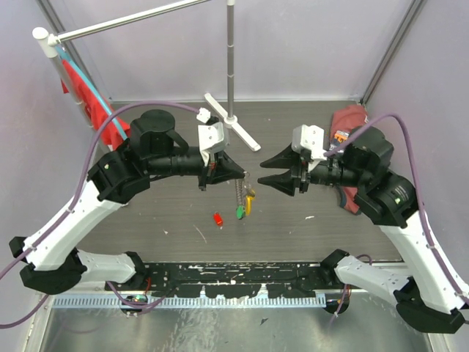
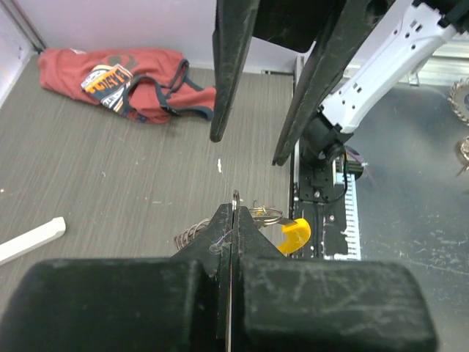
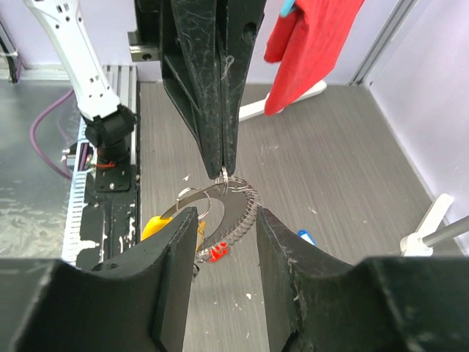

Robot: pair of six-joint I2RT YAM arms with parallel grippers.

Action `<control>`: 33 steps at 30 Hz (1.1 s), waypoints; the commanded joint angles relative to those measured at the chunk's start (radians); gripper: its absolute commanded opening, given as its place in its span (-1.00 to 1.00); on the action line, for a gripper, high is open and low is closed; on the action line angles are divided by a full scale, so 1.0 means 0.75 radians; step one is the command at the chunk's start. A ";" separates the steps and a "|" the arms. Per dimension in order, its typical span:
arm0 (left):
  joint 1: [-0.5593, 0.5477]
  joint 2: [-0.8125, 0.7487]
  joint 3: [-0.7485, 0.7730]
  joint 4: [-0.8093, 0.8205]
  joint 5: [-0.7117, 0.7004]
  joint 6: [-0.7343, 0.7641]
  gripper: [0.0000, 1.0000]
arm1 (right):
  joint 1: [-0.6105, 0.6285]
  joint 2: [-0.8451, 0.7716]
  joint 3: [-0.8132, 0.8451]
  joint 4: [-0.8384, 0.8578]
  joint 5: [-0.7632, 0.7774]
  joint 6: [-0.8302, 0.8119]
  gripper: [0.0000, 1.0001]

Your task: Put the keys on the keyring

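Note:
My left gripper is shut on the top of the keyring, which hangs below it above the table. The keyring is a silvery coiled chain with small rings, a yellow tag and a green tag. In the left wrist view the shut left gripper pinches a ring, with the yellow tag beside it. My right gripper is open and empty, facing the left one. In the right wrist view the keyring hangs just beyond the open right gripper. The red key and the blue key lie on the table.
A white stand with a pole rises at the back centre. A red cloth hangs from a rack at the back left. Another red garment lies at the back right, also in the left wrist view.

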 commanded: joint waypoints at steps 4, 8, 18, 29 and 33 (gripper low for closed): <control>0.000 0.063 0.123 -0.210 -0.028 0.095 -1.00 | 0.004 0.064 0.045 -0.037 -0.050 -0.038 -0.14; -0.002 0.124 0.191 -0.297 -0.014 0.128 -1.00 | 0.003 0.107 0.052 -0.046 -0.115 -0.036 -0.16; -0.002 0.144 0.214 -0.323 0.013 0.150 -1.00 | 0.011 0.157 0.050 -0.059 -0.202 -0.026 -0.30; -0.003 0.132 0.209 -0.304 0.042 0.158 -1.00 | 0.022 0.204 0.050 -0.097 -0.206 -0.053 -0.31; -0.002 0.131 0.206 -0.298 0.052 0.156 -1.00 | 0.025 0.212 0.051 -0.092 -0.206 -0.052 -0.42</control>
